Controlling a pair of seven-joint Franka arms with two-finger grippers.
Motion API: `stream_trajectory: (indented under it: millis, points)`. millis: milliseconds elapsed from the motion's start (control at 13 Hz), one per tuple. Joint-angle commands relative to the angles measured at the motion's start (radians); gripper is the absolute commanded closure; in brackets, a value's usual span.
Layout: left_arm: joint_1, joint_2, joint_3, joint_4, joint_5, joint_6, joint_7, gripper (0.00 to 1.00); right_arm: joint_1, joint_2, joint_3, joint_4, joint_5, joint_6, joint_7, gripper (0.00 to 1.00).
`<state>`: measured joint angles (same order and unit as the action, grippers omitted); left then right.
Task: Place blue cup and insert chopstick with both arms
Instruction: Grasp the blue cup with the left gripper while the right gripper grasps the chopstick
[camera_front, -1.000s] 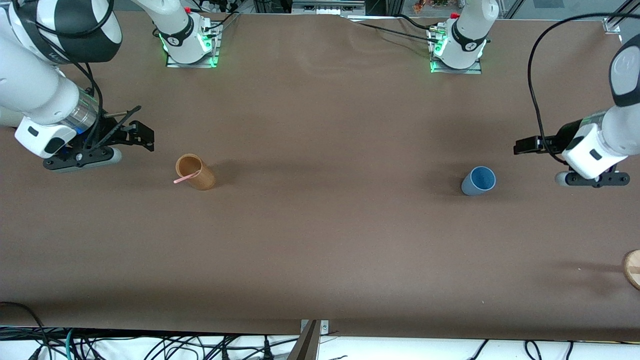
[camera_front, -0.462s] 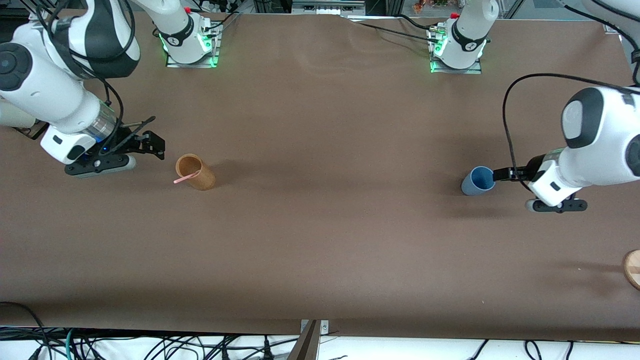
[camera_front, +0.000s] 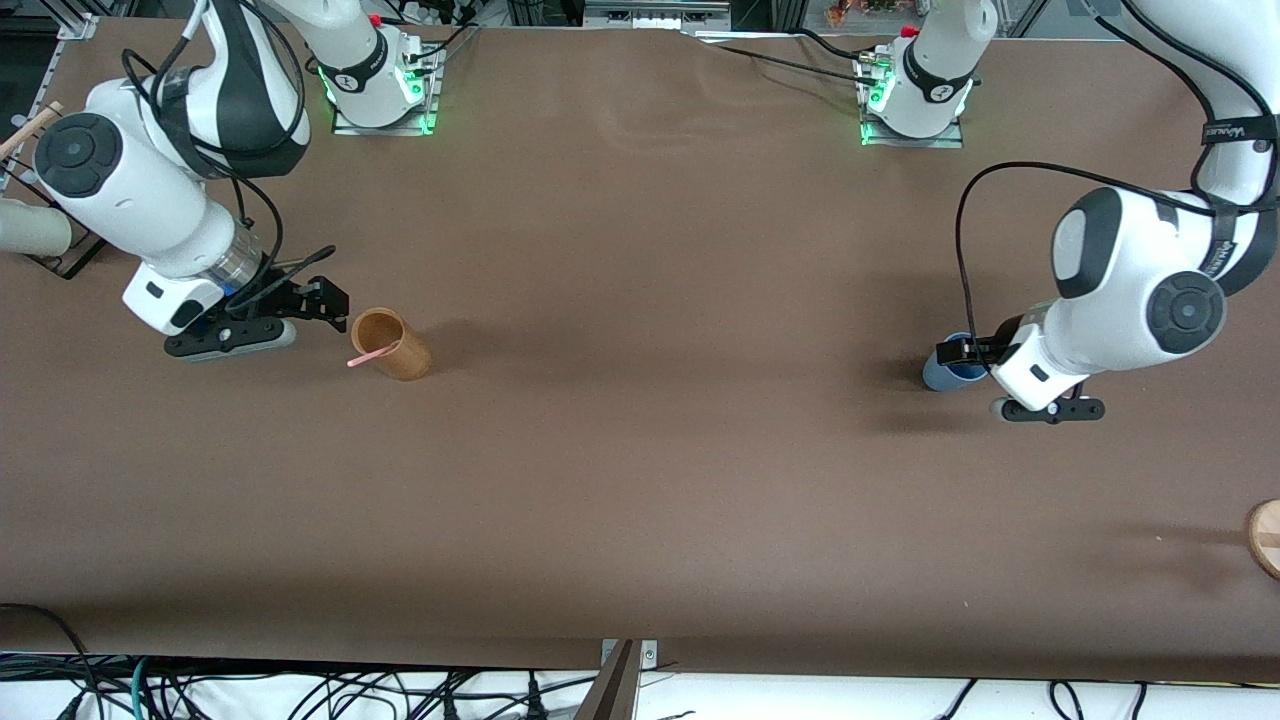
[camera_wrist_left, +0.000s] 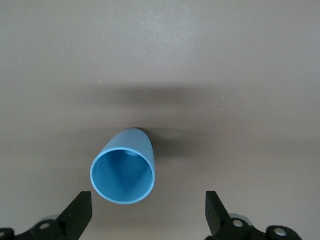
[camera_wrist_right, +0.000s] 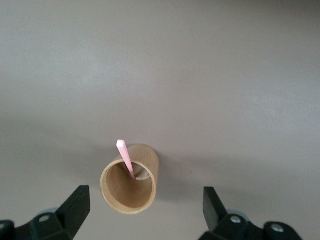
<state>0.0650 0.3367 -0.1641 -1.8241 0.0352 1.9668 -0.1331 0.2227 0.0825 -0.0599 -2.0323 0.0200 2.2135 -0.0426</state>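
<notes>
1. The blue cup (camera_front: 941, 372) stands upright on the brown table (camera_front: 660, 420), toward the left arm's end.
2. The left end effector (camera_front: 962, 352) is still above the cup's rim. In the left wrist view its fingers (camera_wrist_left: 80, 214) are spread wide apart, with the blue cup (camera_wrist_left: 123, 172) between them but nearer to one finger. They do not touch it.
3. The chopstick (camera_front: 372, 355) is pink. It leans inside a brown wooden cup (camera_front: 392, 344), toward the right arm's end of the table.
4. The right end effector (camera_front: 325, 302) is still high above the table, short of the wooden cup. Its fingers (camera_wrist_right: 75, 207) are wide apart and hold nothing.
5. A round wooden piece (camera_front: 1264, 538) lies at the table's edge.
</notes>
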Motion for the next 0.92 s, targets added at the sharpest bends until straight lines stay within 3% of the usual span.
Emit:
stream_trajectory:
  millis: [0, 308, 538, 692, 846]
  points:
    - [0.015, -0.028, -0.035, -0.093, 0.055, 0.092, -0.04, 0.0, -0.002, -0.018, 0.02, -0.069, 0.006, 0.092, 0.0, 0.0]
    - [0.03, -0.06, -0.057, -0.18, 0.057, 0.159, -0.051, 0.0, 0.004, 0.042, 0.02, -0.077, 0.006, 0.19, 0.0, 0.01]
    - [0.03, -0.079, -0.057, -0.248, 0.055, 0.225, -0.051, 0.0, 0.016, 0.086, 0.022, -0.086, 0.005, 0.273, 0.0, 0.08]
    - [0.032, -0.081, -0.057, -0.288, 0.055, 0.273, -0.051, 0.0, 0.02, 0.1, 0.022, -0.1, 0.005, 0.317, 0.001, 0.15]
    - [0.032, -0.085, -0.057, -0.322, 0.055, 0.311, -0.051, 0.0, 0.021, 0.105, 0.022, -0.112, 0.005, 0.336, 0.001, 0.31]
